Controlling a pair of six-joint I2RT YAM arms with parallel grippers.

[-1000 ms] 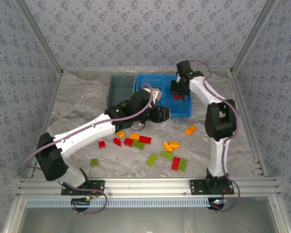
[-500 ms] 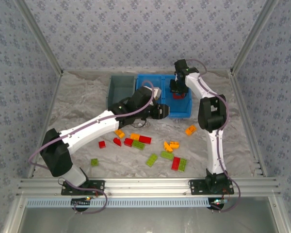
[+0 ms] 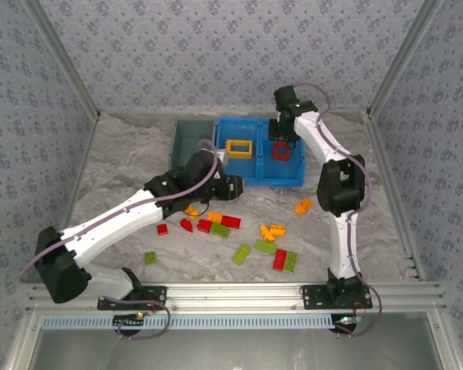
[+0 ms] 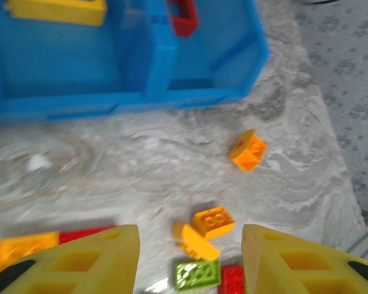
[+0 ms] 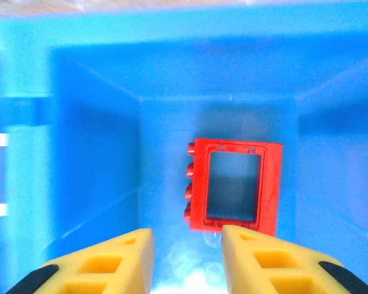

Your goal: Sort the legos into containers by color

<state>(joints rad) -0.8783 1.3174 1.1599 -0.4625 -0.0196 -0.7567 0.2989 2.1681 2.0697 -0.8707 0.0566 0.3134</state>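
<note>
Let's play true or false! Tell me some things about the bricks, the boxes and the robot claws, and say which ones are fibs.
1. The red hollow plastic frame lies in the right compartment of the bright blue plastic tray. True.
2. The yellow hollow plastic frame shares the red frame's compartment. False: it lies in the left compartment.
3. The right gripper is squeezing the red frame. False: its jaws are apart, and the frame lies on the tray floor.
4. Lime green plastic bricks lie on the table. True.
</note>
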